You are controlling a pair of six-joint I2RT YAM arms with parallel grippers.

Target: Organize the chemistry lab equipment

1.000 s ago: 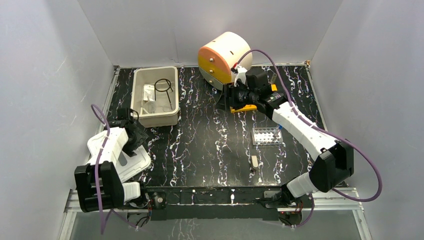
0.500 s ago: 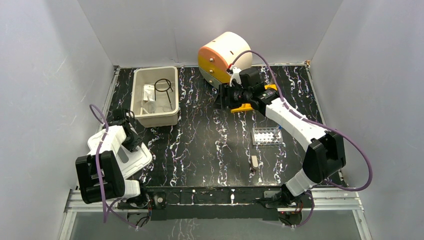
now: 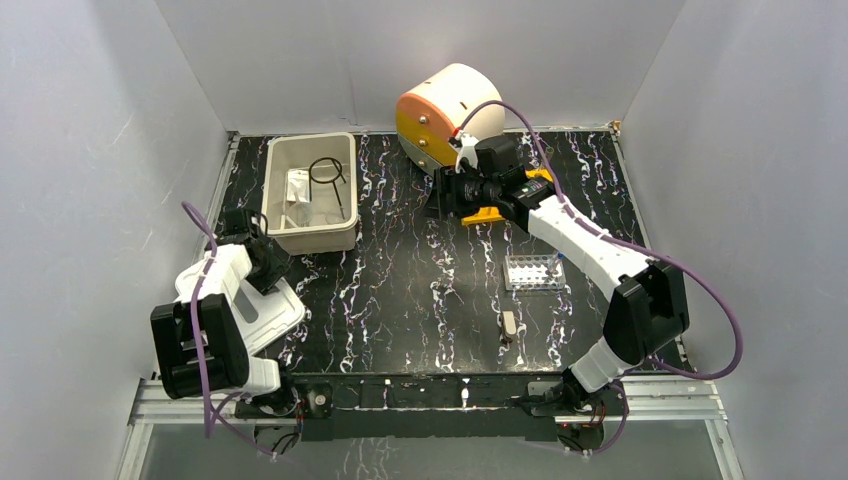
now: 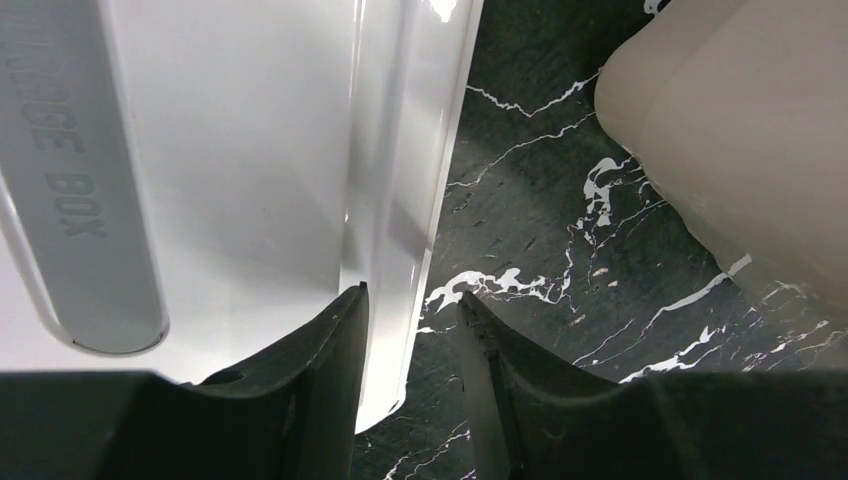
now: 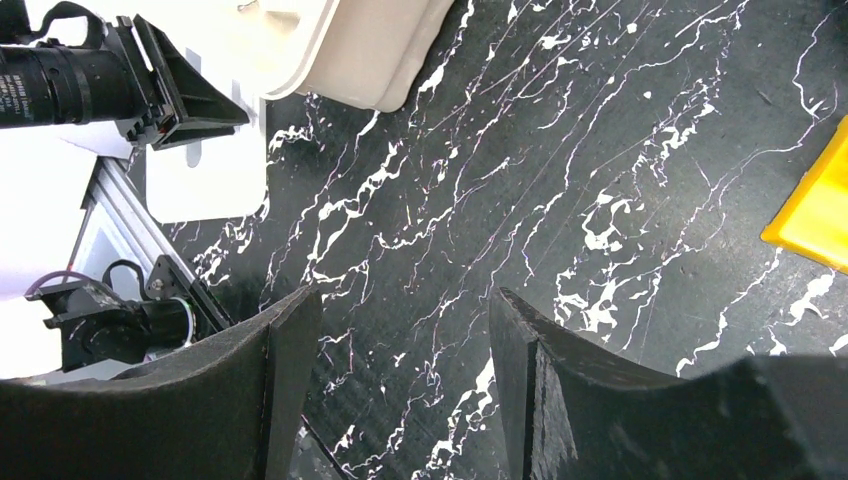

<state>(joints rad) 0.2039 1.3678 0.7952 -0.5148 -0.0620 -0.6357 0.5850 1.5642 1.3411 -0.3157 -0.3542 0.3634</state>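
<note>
1. The left gripper [image 4: 412, 297] is hanging just off the near-left corner of the white tub [image 3: 318, 238]. Its jaws are standing narrow and straddling the raised edge of the flat white lid [image 4: 230, 150]. One finger is sitting over the lid's face and the other over bare table on the tub's side. Whether they are actually pinching that edge I cannot tell.
2. The lid's edge is running straight away from the pincer, in line with the gap, so I judge a closing would bite across the rim rather than along it. The lid is lying flat to the near-left of the tub, apart from its wall.
3. The black ring with handle [image 3: 325, 172] and the white square pad [image 3: 297, 187] are lying inside the tub.
4. The clear rack [image 3: 531, 271] and the small brown-handled tool [image 3: 509, 323] are lying well to the right of the tub and nearer the arm bases than it. The tool's long axis is pointing roughly away from the bases. The right arm is much the nearer to both.
5. The right gripper [image 5: 400, 295] is hovering to the right of the tub, level with its middle. Its jaws are standing wide with nothing between them, and it is facing back across the table toward the tub.
</note>
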